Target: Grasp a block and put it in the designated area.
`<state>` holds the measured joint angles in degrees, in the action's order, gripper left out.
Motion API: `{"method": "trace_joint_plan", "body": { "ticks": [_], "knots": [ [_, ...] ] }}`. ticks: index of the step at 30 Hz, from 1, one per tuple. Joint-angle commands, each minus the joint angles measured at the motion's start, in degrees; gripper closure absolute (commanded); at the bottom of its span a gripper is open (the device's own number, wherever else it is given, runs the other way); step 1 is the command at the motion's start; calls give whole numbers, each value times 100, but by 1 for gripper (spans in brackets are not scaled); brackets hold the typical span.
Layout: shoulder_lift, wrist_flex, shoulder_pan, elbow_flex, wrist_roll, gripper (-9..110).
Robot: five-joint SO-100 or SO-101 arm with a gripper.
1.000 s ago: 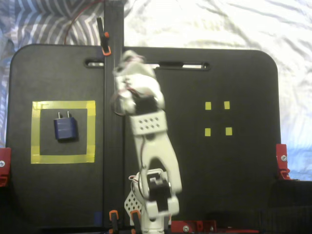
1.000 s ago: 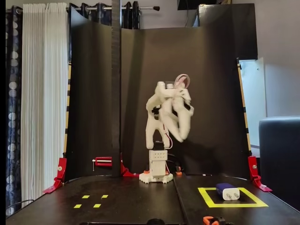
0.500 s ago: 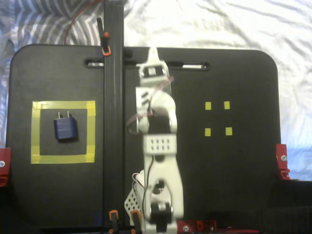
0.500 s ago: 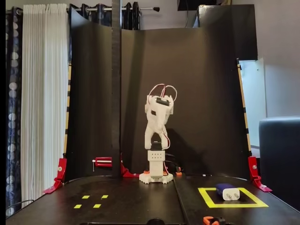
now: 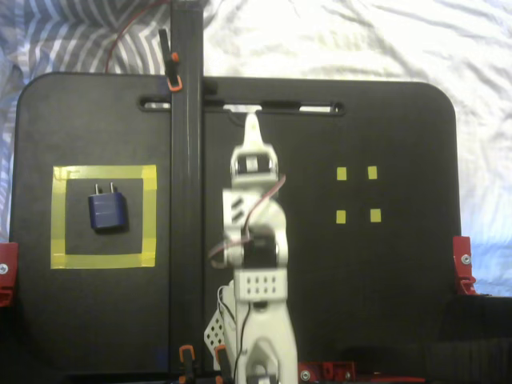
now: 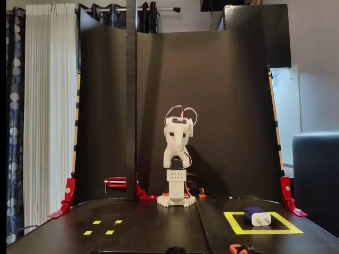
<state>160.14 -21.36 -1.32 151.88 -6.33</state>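
Both fixed views are soft and grainy. The top-down one is dim over the matte black board [image 5: 360, 304], while the white sheet [image 5: 360, 40] above looks overexposed. The front one is evenly lit, shadows faint.

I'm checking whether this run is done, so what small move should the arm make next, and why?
Probably just finish folding back to rest. The block already lies inside the designated area, and the gripper is over the board's middle, well clear of it and holding nothing.

one block [image 5: 107, 211], one designated area [image 5: 58, 216], four yellow markers [image 5: 342, 174]
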Motion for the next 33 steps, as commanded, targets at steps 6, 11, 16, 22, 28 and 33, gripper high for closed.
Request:
{"method": "trace_joint_plan", "body": {
  "ticks": [6,11,16,22,28,33],
  "knots": [
    [1397,167,44,1327,0,101],
    [2215,167,26,2101,-9,101],
    [2575,158,-9,2566,-9,101],
    [2795,-185,-9,2804,-35,101],
    [2944,-1134,-9,2813,-158,101],
    [2953,-1661,-35,2813,-211,101]
  ]
}}
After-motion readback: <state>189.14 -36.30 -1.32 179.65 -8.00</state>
